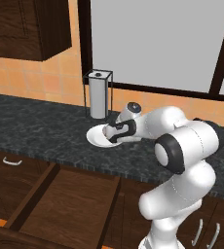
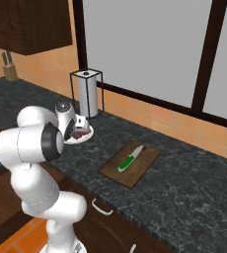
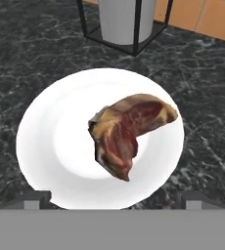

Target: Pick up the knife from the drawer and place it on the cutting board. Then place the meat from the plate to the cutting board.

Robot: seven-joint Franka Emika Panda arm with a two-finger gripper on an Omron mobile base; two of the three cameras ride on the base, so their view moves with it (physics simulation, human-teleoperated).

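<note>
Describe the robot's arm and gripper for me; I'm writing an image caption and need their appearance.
The arm is made of glossy white, rounded segments joined by dark, nearly black joint rings. No cables or markings are visible. The gripper is mostly white with dark parts, fixed to a white wrist, and in the hand view its small fingertips look grey and blocky.

Dark speckled stone countertop [image 1: 41, 129] along an orange tiled wall [image 1: 36, 73]. Large grey window [image 2: 140, 44] in dark frames. Dark wood upper cabinet [image 1: 26, 26]; lower cabinets with silver handles [image 1: 11, 161]. Orange floor [image 2: 29, 234].
</note>
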